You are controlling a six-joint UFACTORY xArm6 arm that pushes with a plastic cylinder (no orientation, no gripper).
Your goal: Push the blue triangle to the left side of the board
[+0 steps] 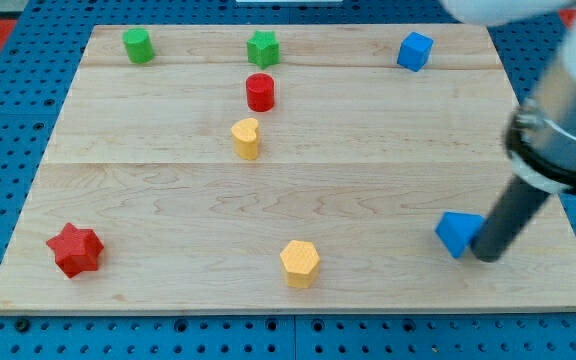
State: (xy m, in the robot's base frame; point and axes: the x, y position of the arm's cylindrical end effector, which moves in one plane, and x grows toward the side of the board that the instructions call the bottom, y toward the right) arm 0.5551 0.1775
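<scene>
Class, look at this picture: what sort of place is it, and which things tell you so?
Probably a robotics lab bench: a wooden board lies on blue perforated base plate, small coloured blocks are scattered on it, and my tip sits against the blue triangle.

My tip [487, 256] is touching the right side of the blue triangular block [457, 232] on the pale wooden board [368, 180].

We see a pale wooden board [368, 190] carrying a green cylinder [138, 45], green star [262, 48], blue cube [415, 51], red cylinder [260, 92], yellow heart [246, 138], red star [75, 250], yellow hexagon [300, 263] and blue triangle [458, 233], with my tip [486, 256] touching the triangle's right side.
</scene>
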